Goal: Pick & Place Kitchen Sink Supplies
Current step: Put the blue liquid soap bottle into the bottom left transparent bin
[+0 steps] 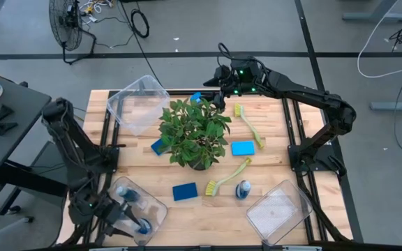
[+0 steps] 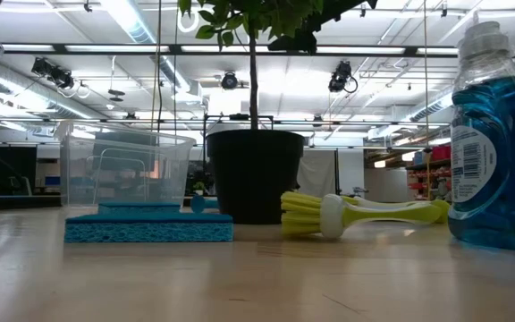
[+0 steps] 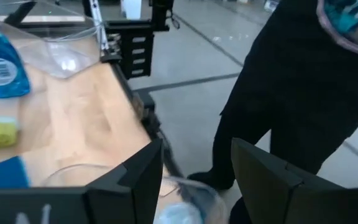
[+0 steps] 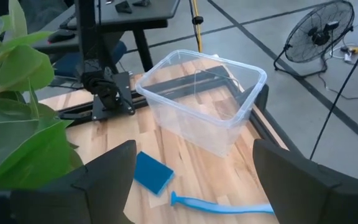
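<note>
Already the left pincer, jaws apart at lower left over a bin holding blue bottles, could nudge that bin off the bench edge. Upper centre, the right pincer, wide apart, risks snagging the plant reaching a sponge.

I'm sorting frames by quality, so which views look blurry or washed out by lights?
Low view: ceiling lights glare, leaving the plant pot a dark silhouette. Left wrist view: soft and smeared, especially the blue bottle. Right wrist view: near leaves are out of focus.
</note>
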Action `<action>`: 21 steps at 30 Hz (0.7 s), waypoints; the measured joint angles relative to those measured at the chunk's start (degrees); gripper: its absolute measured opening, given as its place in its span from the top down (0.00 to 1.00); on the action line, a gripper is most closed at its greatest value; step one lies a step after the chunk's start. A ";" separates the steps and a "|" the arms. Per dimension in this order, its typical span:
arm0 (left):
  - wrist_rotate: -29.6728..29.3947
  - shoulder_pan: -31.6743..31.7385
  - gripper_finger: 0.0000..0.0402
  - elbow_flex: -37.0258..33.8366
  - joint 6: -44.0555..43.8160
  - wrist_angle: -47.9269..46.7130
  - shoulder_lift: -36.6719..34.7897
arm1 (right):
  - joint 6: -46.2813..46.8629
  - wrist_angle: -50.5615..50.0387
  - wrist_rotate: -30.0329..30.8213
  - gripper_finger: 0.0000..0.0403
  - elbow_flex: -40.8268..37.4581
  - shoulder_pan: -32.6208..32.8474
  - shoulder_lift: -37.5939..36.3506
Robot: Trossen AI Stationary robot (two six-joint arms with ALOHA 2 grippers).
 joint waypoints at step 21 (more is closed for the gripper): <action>-11.78 11.57 0.52 16.28 1.13 -36.44 -16.87 | -10.68 -8.38 -2.14 0.20 0.00 0.02 0.01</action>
